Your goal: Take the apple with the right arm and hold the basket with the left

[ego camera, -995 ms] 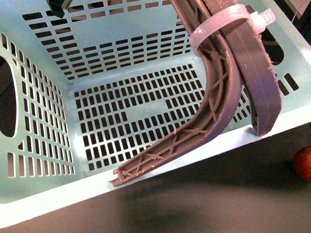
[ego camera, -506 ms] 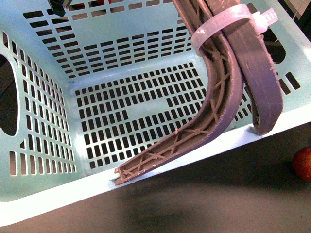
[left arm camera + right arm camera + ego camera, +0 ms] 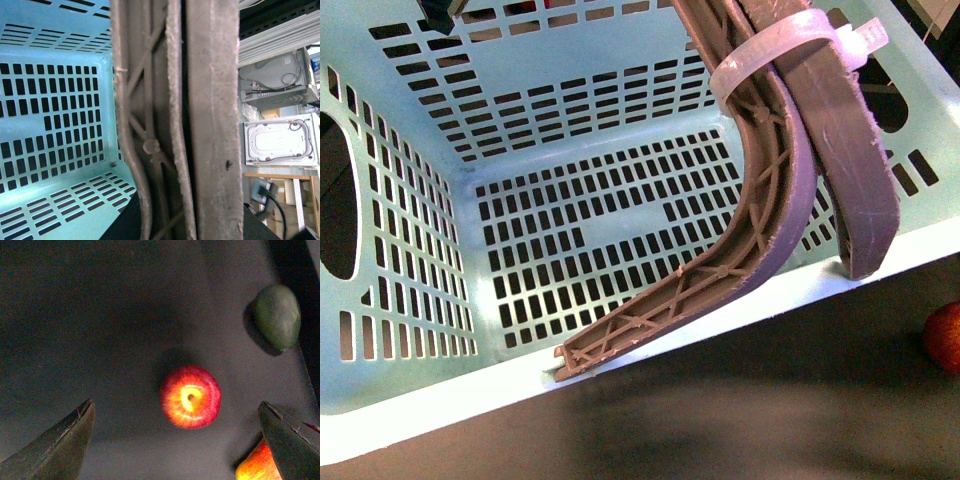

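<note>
A dark green avocado [image 3: 277,316] and an orange-red fruit [image 3: 254,466] lie on a dark table [image 3: 100,315].

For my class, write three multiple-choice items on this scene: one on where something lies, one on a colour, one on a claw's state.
1. Where does the apple lie?
A) in a bowl
B) on the dark surface, between the fingers of the right claw
C) on a white plate

2. What colour is the basket?
A) mint-turquoise
B) yellow
C) red

3. How is the right claw?
A) shut on the apple
B) open, apart from the apple
C) shut on a lemon

Answers:
1 B, since the right wrist view shows it lying there.
2 A, since its slotted walls and rim are pale turquoise.
3 B, since bare surface shows between each finger and the apple.
</note>
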Motion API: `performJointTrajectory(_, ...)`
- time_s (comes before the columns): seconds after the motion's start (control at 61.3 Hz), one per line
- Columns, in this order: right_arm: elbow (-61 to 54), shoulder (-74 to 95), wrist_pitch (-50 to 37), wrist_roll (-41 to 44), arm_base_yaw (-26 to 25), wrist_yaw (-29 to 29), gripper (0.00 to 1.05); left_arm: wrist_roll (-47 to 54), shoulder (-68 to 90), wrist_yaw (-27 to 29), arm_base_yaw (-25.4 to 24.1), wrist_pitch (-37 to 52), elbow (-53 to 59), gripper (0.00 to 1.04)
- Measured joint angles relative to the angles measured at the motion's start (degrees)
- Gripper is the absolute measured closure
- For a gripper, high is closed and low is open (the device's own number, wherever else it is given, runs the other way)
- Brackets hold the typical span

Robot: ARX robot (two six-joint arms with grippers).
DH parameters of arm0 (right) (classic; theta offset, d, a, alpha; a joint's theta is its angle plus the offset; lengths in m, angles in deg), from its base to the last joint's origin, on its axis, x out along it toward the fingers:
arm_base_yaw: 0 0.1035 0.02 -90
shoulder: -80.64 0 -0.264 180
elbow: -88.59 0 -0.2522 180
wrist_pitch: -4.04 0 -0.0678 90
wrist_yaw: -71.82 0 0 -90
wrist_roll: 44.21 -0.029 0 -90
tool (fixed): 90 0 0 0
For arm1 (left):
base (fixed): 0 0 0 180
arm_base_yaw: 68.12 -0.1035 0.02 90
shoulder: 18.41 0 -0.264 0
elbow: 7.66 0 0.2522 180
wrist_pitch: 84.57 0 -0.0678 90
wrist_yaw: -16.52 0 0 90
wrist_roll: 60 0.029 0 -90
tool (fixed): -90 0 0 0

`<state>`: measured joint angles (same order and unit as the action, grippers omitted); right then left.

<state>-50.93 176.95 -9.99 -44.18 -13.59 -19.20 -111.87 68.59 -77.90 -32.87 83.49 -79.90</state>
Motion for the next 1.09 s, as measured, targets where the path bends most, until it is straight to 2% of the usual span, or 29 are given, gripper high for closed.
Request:
performJointTrajectory(0.098,4.37,11.15,-0.98,2.47,-1.22,1.03,0.09,0.0,0.0,0.0,0.02,0.0,0.0,0.89)
performJointTrajectory(0.408,11.65,27.56,-4.35,8.9,-1.88,2.99,0.09,0.0,0.0,0.0,0.02,0.0,0.0,0.89)
performJointTrajectory(1.093,24.22,41.7,-0.07,9.27,-0.87,5.64,0.09,0.0,0.0,0.0,0.02,0.0,0.0,0.89)
